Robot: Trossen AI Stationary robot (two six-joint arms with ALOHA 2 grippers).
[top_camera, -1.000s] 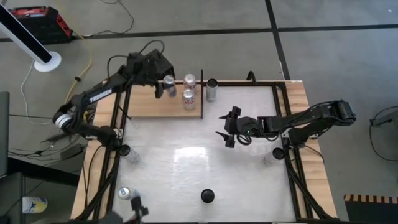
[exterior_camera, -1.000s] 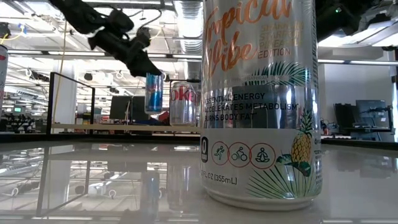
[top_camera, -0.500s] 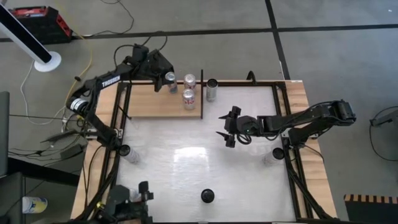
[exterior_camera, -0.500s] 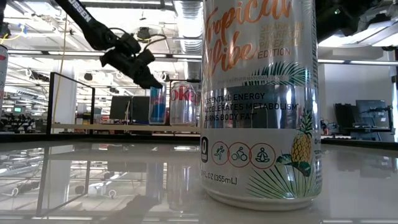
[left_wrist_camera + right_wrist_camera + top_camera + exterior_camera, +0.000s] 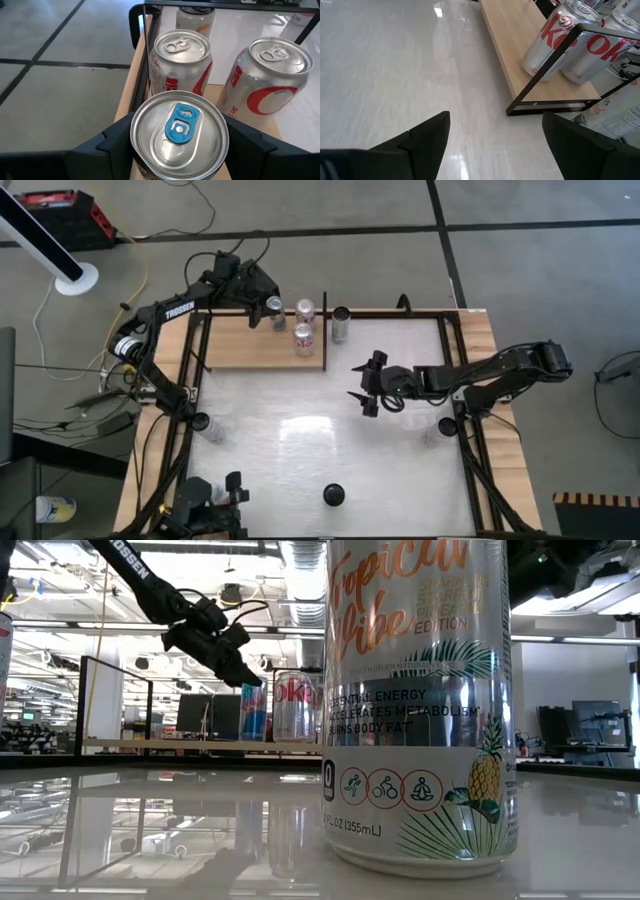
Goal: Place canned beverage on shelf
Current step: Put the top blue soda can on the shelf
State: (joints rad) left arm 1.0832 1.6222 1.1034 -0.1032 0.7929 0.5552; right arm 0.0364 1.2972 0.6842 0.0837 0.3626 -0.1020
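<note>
Gripping the blue-tabbed can (image 5: 179, 134) between its two dark fingers (image 5: 112, 145), the left gripper (image 5: 268, 308) holds it upright at the shelf's (image 5: 235, 345) back edge, its base at or just above the board; the low view does not settle which. A thin-walled metal can like this is likely rigid enough for a firm sidewall squeeze but smooth and slippery, so a hold around the upper body, as here, seems sound, and any tilt on release could tip it. Two silver-and-red cans (image 5: 179, 62) (image 5: 267, 82) stand just beside it on the shelf, leaving little room for the fingers to spread. Another can (image 5: 341, 324) stands on the white table (image 5: 300, 440) just past the shelf's black bar. Well apart at mid-table, the right gripper (image 5: 368, 385) hovers with fingers spread and empty.
</note>
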